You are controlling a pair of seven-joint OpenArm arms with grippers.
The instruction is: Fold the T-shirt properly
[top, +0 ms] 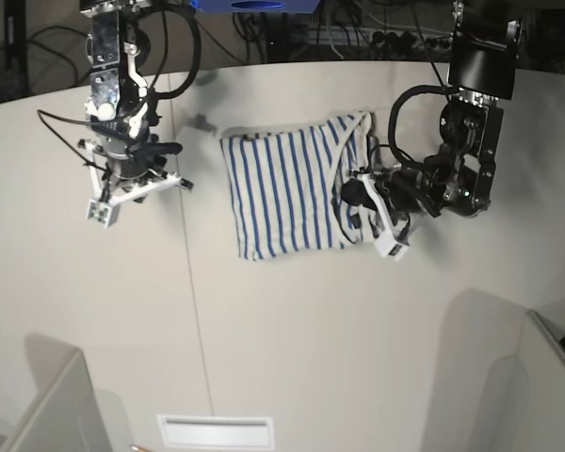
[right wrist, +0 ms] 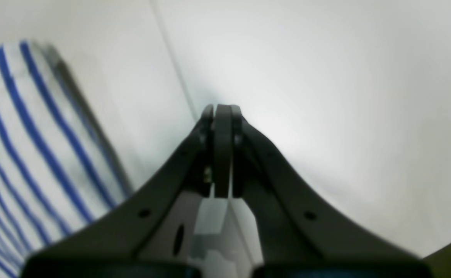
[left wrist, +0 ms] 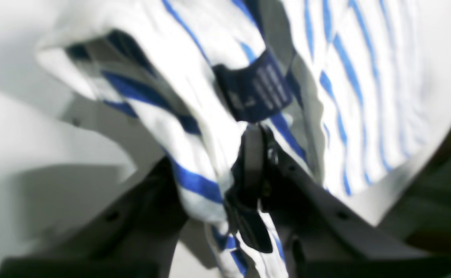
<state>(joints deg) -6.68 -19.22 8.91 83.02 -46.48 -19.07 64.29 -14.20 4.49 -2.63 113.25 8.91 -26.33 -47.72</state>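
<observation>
— White table [top: 292, 330] fills most of the base view. Where's the shirt [top: 282, 188]?

— Upper centre, already folded into a rough rectangle, though its right edge is bunched.

— So what's left?

— Laying that edge flat. The left gripper [left wrist: 253, 162] is clamped on cloth by the label [left wrist: 254, 90]; the right gripper [right wrist: 222, 116], upper left, is closed on nothing.

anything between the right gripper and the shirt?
Nothing. In the base view only bare white table separates the right gripper from the T-shirt, crossed by a thin table seam. The right wrist view shows the same bare stretch.
</observation>
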